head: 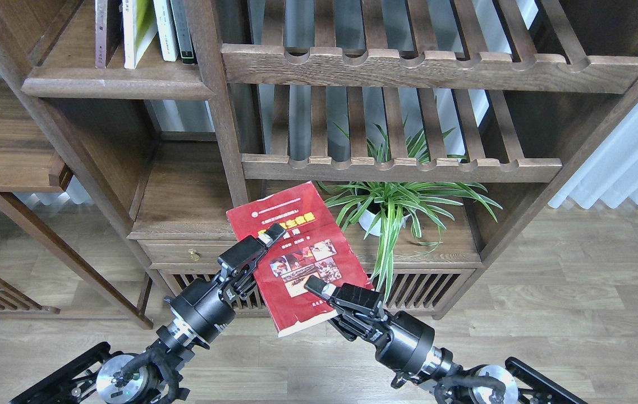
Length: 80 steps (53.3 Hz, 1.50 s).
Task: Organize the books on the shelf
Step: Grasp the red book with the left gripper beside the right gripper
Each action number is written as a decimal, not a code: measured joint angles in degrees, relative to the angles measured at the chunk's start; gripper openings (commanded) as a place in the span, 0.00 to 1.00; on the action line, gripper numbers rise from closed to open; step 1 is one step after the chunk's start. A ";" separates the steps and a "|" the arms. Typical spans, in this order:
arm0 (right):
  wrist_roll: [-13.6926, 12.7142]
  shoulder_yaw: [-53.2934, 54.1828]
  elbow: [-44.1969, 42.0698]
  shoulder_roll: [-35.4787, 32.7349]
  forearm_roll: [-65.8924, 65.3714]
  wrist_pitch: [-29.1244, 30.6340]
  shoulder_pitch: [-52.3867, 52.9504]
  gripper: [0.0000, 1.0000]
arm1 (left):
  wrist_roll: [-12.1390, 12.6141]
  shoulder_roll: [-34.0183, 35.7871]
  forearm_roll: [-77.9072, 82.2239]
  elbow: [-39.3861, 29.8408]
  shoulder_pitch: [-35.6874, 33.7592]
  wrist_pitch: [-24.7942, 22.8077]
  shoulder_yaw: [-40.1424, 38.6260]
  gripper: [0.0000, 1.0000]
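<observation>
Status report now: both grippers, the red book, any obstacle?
Left gripper and right gripper both shut on red book. Book tilted, off the shelf. Plant close on right.
</observation>
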 measured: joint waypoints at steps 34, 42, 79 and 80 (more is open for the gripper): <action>0.42 1.17 0.04 0.12 0.46 0.00 0.67 0.18 | -0.04 0.60 0.07 0.01 -0.20 0.00 0.30 0.05; 0.85 1.18 0.04 0.12 0.47 0.00 1.09 0.35 | -0.04 0.77 0.08 0.00 -0.20 0.00 0.32 0.05; 0.93 7.21 -0.21 -1.06 -0.40 0.00 2.18 0.73 | 0.01 4.97 0.21 -0.01 -0.09 0.00 1.60 0.03; 0.93 7.38 -0.29 -1.11 -0.41 0.00 2.18 0.73 | 0.01 5.01 0.21 -0.02 -0.09 0.00 1.58 0.03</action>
